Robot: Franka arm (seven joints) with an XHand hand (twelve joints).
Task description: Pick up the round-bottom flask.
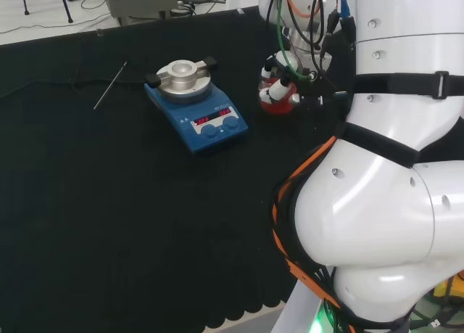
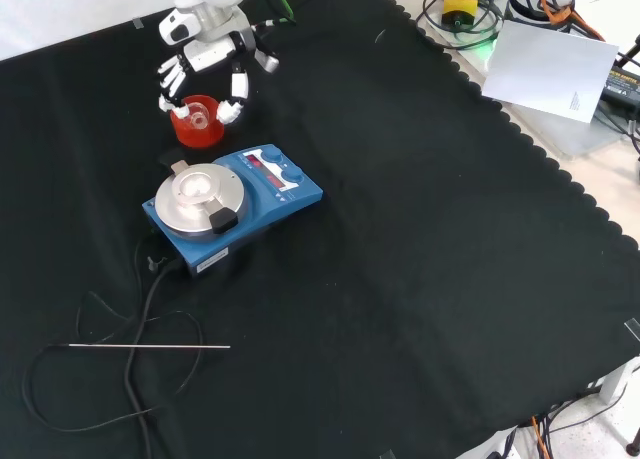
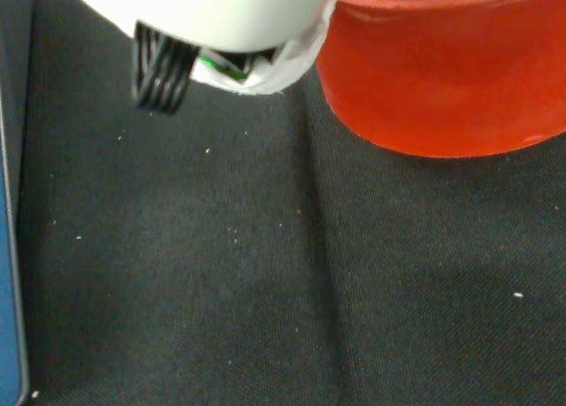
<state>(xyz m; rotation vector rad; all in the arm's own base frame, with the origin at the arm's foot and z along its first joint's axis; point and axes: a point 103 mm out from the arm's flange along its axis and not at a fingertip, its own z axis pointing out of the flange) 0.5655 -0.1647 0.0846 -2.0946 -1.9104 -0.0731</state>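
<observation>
A red ring stand [image 2: 192, 125] sits on the black cloth just beyond the blue stirrer in the front view, with the clear glass of the round-bottom flask [image 2: 200, 117] showing in its middle. My hand [image 2: 212, 54] hangs over it, fingers [image 2: 236, 85] spread and reaching down on both sides of the stand without closing on the glass. In the head view the hand [image 1: 280, 86] covers most of the red stand [image 1: 278, 105], left of the arm's white links. The wrist view shows the stand's red wall [image 3: 442, 79] close by and a blurred white part of the hand [image 3: 203, 17].
A blue stirrer plate [image 2: 262, 191] with a round metal top stands close to the stand, also in the head view [image 1: 206, 122]. A thin metal probe [image 2: 150, 347] with a black cable lies on the cloth. White paper [image 2: 550, 69] lies off the cloth's edge.
</observation>
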